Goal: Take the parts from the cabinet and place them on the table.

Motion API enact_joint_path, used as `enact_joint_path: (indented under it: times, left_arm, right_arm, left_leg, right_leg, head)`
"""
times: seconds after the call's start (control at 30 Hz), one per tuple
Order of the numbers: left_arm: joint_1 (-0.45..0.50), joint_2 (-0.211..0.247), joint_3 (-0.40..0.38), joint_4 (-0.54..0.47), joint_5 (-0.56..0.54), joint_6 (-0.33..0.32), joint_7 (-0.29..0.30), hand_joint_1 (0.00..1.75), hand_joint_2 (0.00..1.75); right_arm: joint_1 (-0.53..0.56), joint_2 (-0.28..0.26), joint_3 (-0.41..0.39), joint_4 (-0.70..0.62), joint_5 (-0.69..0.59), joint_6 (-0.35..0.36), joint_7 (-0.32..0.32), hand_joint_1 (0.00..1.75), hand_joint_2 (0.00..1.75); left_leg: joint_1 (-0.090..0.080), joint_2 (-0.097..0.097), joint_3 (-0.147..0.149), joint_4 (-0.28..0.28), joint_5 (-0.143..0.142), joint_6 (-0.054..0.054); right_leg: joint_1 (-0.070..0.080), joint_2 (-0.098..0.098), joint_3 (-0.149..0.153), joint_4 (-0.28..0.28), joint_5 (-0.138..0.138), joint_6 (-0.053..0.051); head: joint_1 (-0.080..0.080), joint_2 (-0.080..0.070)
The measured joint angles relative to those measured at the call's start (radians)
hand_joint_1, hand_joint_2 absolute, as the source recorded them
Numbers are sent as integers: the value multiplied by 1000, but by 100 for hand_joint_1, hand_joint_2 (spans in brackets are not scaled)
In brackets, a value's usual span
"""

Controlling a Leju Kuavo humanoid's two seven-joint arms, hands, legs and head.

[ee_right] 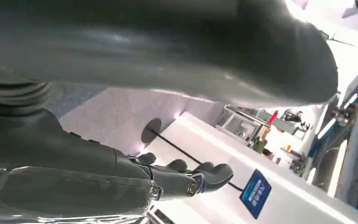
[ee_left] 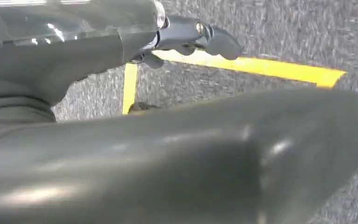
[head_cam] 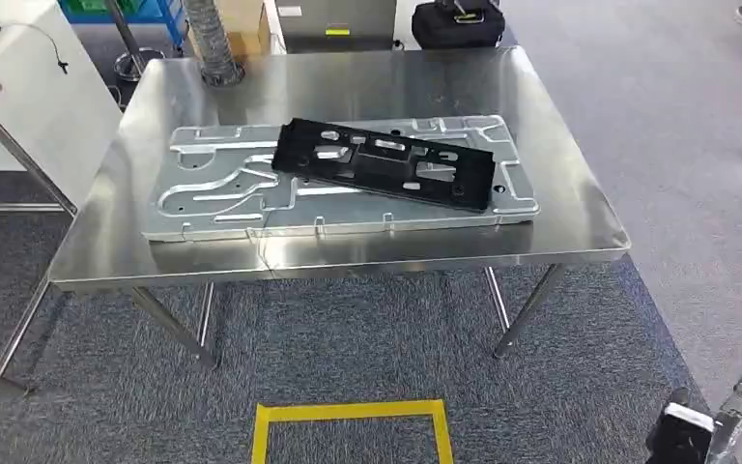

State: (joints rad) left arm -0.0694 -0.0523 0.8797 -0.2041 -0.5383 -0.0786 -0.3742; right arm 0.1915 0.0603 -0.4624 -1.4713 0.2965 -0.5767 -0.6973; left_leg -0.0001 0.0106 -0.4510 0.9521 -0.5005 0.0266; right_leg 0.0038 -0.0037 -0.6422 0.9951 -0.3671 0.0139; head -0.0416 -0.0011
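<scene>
A large silver stamped metal panel lies flat on the steel table. Across it, at a slant, rests a long black plastic part. My right hand hangs low at the lower right of the head view, well short of the table. In the right wrist view the right hand holds nothing, its dark fingers loosely spread. My left hand hangs over the carpet, and its fingers are stretched out with nothing in them.
A yellow tape square marks the grey carpet in front of the table. A white table stands at the left, a ribbed hose and a black bag behind. White equipment with a blue label stands to my right.
</scene>
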Motion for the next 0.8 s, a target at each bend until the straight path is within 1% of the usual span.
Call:
enact_joint_path:
  times: [0.03,0.07,0.1,0.13,0.17,0.2,0.23,0.27,0.3,0.33,0.37,0.4,0.43,0.47,0.5,0.53,0.57,0.6,0.63,0.67,0.7,0.73,0.77,0.8]
  left_arm:
    - [-2,2,0,0,-2,0,2,0,0]
    - [-2,1,1,0,-4,1,3,0,0]
    - [-2,1,1,0,-8,1,6,0,0]
    - [-1,0,1,0,-9,1,9,0,0]
    - [-1,-3,1,0,-11,1,11,0,0]
    - [-1,-4,2,0,-13,2,13,0,0]
    - [-1,-8,5,0,-16,3,14,0,0]
    - [0,-12,7,0,-18,4,14,0,0]
    - [1,-16,11,0,-18,6,14,0,0]
    - [1,-17,14,0,-19,6,14,0,0]
    - [3,-20,16,0,-20,6,13,0,0]
    - [4,-23,17,0,-22,8,11,0,0]
    - [5,-24,19,0,-25,12,9,0,0]
    - [6,-25,21,0,-29,15,8,0,0]
    - [11,-25,23,0,-34,19,9,0,0]
    - [12,-25,23,0,-42,21,9,0,0]
    - [15,-25,23,0,-46,21,10,0,0]
    - [15,-26,23,0,-54,20,10,0,0]
    - [14,-26,23,0,-66,15,13,0,0]
    - [13,-26,22,0,-78,10,16,0,0]
    - [12,-26,20,0,-89,1,18,0,0]
    - [12,-26,18,0,-100,-2,19,0,0]
    - [12,-26,13,0,-115,-6,22,0,0]
    - [10,-26,9,0,-127,-6,25,0,0]
  right_arm:
    - [-5,7,-17,18,18,14,0,0,0]
    - [-10,11,-35,37,32,24,0,0,0]
    - [-14,14,-53,60,43,27,0,0,0]
    - [-20,17,-69,97,59,23,0,0,0]
    - [-30,17,-81,151,75,15,0,0,0]
    - [-42,16,-94,228,96,1,0,0,0]
    - [-52,14,-100,301,113,-14,2,0,0]
    - [-59,11,-104,376,136,-33,2,0,0]
    - [-68,6,-108,465,166,-55,2,0,0]
    - [-82,1,-113,547,197,-77,3,0,0]
    - [-100,-7,-123,640,249,-95,25,0,0]
    - [-109,-11,-136,708,305,-105,61,0,0]
    - [-113,-11,-151,772,378,-112,113,0,0]
    - [-119,-11,-165,831,452,-113,188,0,0]
    - [-124,-11,-174,895,530,-111,287,0,0]
    - [-136,-10,-174,959,585,-97,380,0,0]
    - [-145,-9,-174,1007,632,-61,488,0,0]
    - [-150,-8,-174,1039,653,-23,556,0,0]
    - [-155,-7,-174,1077,666,56,652,0,0]
    - [-162,-6,-174,1106,672,146,740,0,0]
    - [-168,-6,-174,1134,675,241,819,0,0]
    - [-171,-6,-174,1153,678,303,858,0,0]
    - [-175,-5,-174,1172,682,356,875,0,0]
    - [-179,-5,-174,1184,687,390,880,0,0]
  left_leg:
    - [-1,2,-13,0,13,5]
    - [0,4,-26,0,22,15]
    - [-1,4,-39,1,33,14]
    - [-1,3,-55,1,45,14]
    - [0,4,-70,4,56,12]
    - [2,4,-86,8,67,9]
    - [4,4,-104,16,75,5]
    - [8,4,-123,26,81,0]
    - [11,3,-142,38,85,-5]
    - [12,3,-155,50,89,-11]
    - [9,2,-165,60,93,-19]
    - [8,3,-166,61,100,-27]
    - [10,3,-166,61,107,-33]
    - [10,3,-167,58,115,-40]
    - [12,2,-171,58,121,-48]
    - [17,0,-180,75,87,-53]
    - [17,0,-194,116,31,-56]
    - [17,0,-213,183,-29,-58]
    - [17,-1,-234,261,-80,-60]
    - [17,-1,-248,333,-111,-61]
    - [16,-1,-246,371,-110,-60]
    - [16,-1,-225,365,-81,-55]
    - [13,-1,-184,320,-42,-48]
    - [9,-1,-130,246,-11,-37]
  right_leg:
    - [-1,3,-13,26,-51,8]
    - [-6,3,-26,76,-113,13]
    - [-9,3,-41,143,-173,17]
    - [-13,3,-53,219,-224,22]
    - [-15,3,-58,275,-240,26]
    - [-18,3,-51,304,-221,30]
    - [-22,3,-26,292,-182,35]
    - [-27,2,18,246,-137,39]
    - [-31,2,79,166,-108,44]
    - [-36,2,143,72,-122,46]
    - [-25,3,191,-10,-170,43]
    - [-24,4,191,-17,-176,27]
    - [-21,4,185,-18,-174,22]
    - [-17,4,180,-12,-169,15]
    - [-20,2,175,-16,-159,1]
    - [-22,-3,165,-17,-148,-11]
    - [-20,-3,153,-17,-139,-19]
    - [-18,-3,142,-16,-129,-23]
    - [-15,-3,130,-15,-119,-26]
    - [-11,-3,116,-14,-109,-27]
    - [-7,-3,100,-11,-99,-28]
    - [-4,-3,84,-8,-90,-29]
    - [0,-3,68,-4,-81,-30]
    - [3,0,54,-1,-72,-29]
  head:
    - [0,0]
    - [0,0]
    - [0,0]
    - [0,0]
    - [0,0]
    - [0,0]
    - [0,0]
    - [0,0]
    - [0,0]
    - [0,0]
    - [0,0]
    - [0,0]
    - [0,0]
    - [0,0]
    - [0,0]
    - [0,0]
    - [0,0]
    - [0,0]
    - [0,0]
    - [0,0]
    - [0,0]
    - [0,0]
    - [0,0]
    - [0,0]
